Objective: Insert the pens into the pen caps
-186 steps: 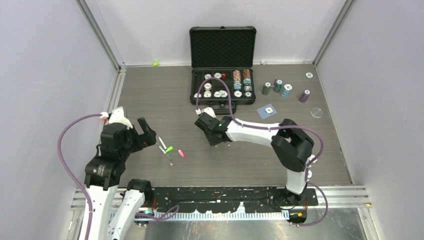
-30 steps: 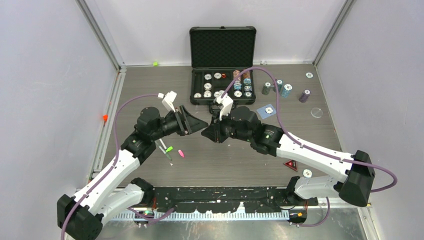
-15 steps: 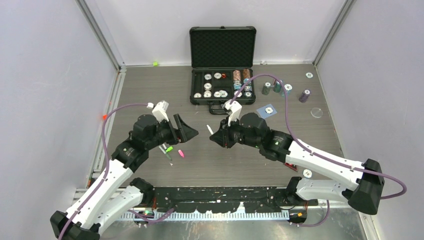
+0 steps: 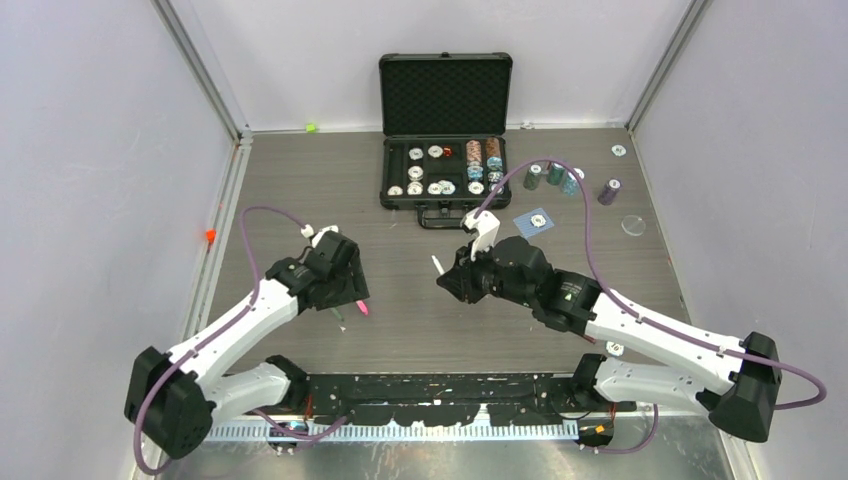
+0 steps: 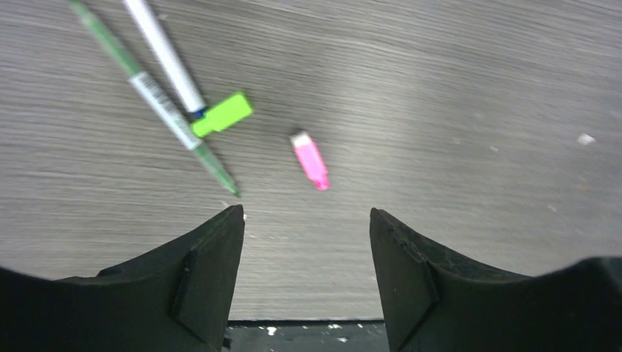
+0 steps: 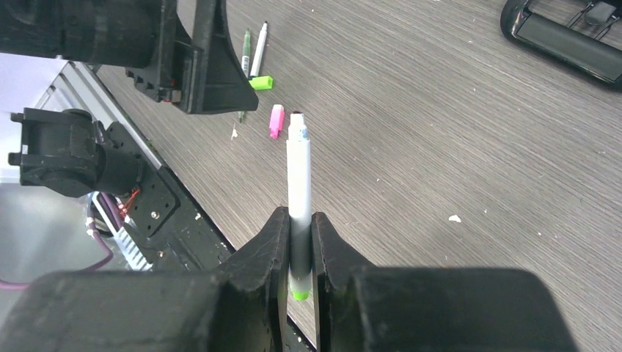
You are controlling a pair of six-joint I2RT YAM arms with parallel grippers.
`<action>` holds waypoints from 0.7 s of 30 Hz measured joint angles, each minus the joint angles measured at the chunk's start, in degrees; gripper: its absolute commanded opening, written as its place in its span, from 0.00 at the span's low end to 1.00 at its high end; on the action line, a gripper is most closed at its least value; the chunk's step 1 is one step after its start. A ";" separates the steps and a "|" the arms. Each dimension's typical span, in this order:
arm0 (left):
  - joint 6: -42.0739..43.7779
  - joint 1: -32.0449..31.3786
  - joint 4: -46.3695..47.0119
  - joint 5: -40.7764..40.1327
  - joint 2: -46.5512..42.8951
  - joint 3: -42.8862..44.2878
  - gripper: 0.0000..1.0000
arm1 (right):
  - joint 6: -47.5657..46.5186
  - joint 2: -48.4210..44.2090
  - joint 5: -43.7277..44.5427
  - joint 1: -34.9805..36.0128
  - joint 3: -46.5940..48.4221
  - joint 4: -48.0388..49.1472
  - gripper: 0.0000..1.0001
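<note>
Grey wood-grain tabletop [image 4: 450, 330] fills my views. Nearest, lower left in the overhead view, my left gripper [image 5: 304, 220] hangs spread wide above the pink cap [image 5: 310, 160], the green cap [image 5: 222, 114] touching a loose white pen [image 5: 165, 55] beside a dark pen [image 5: 158, 103]. Toward centre, my right gripper [image 6: 299, 216] pinches the held white pen [image 6: 298, 169] low on its barrel; I judge pens and caps light, stiff and slick, best squeezed across their sides, with the chip case [image 4: 445, 95] farthest back.
</note>
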 measured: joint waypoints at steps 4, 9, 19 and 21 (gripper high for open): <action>-1.22 0.00 -2.21 -5.86 4.72 1.05 0.67 | 0.02 -1.25 0.02 0.02 -0.55 -0.33 0.01; -1.84 -0.02 -2.58 -9.68 7.72 1.18 0.65 | 0.02 -2.60 0.04 0.02 -1.68 -1.09 0.00; -1.77 2.03 1.29 -12.61 14.21 1.14 0.61 | 0.02 -2.71 0.02 0.00 -2.08 -3.41 0.00; -1.68 2.75 2.78 -12.52 15.87 1.07 0.61 | 0.04 -2.73 0.02 0.02 -2.08 -3.74 0.00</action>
